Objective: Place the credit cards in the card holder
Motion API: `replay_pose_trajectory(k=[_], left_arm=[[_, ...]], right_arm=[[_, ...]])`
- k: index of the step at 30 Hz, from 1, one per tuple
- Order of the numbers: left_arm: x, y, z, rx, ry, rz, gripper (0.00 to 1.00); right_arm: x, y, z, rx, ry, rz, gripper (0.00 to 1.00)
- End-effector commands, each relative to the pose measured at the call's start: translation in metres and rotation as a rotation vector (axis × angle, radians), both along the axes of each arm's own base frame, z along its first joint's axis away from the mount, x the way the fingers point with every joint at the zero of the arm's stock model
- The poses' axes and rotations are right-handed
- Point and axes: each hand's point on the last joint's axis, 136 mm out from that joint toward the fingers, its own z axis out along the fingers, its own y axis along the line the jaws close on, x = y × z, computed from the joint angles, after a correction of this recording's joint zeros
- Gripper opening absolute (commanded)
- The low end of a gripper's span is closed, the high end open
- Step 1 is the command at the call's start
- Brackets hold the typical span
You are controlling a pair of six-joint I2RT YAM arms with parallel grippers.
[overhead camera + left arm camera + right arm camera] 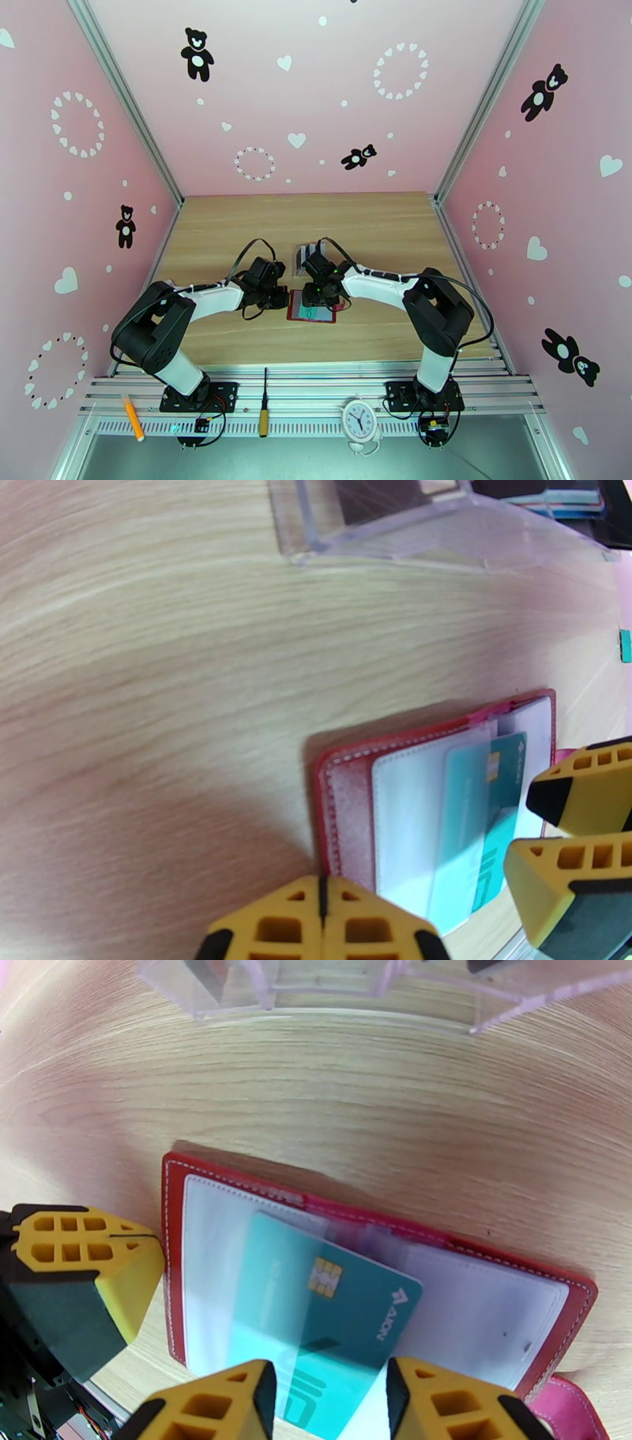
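The card holder [490, 1299], a dark-red wallet, lies open on the wood between both arms [296, 309] [347, 811]. A teal credit card [340, 1299] with a gold chip lies on it, its left long side tucked under a clear pocket [474, 819]. My right gripper [328, 1390] is open over the card's near end and holds nothing. My left gripper [321, 910] is shut with nothing in it, its tips at the wallet's left edge [278, 298]. More dark cards [379, 496] stand in a clear rack.
The clear plastic slotted rack [304, 256] [340, 991] stands just behind the wallet. A screwdriver [264, 403], an orange pen [133, 418] and a small clock [359, 418] lie on the front rail. Pink walls close the table on three sides.
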Motion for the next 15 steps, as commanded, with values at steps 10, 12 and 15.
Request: replay_pose_trajectory(k=[10,12,15], left_arm=[[-0.0037,-0.0034,-0.004,0.001,0.023,-0.014,0.06],[-0.0037,-0.0037,-0.004,-0.001,0.023,-0.014,0.06],[-0.0036,-0.0036,-0.004,-0.001,0.022,-0.014,0.06]], right_arm=[[-0.0013,-0.004,-0.0092,-0.026,0.018,0.001,0.44],[-0.0012,-0.0042,-0.0093,-0.027,0.016,0.002,0.44],[-0.0019,-0.0056,-0.011,-0.031,0.018,0.0,0.44]])
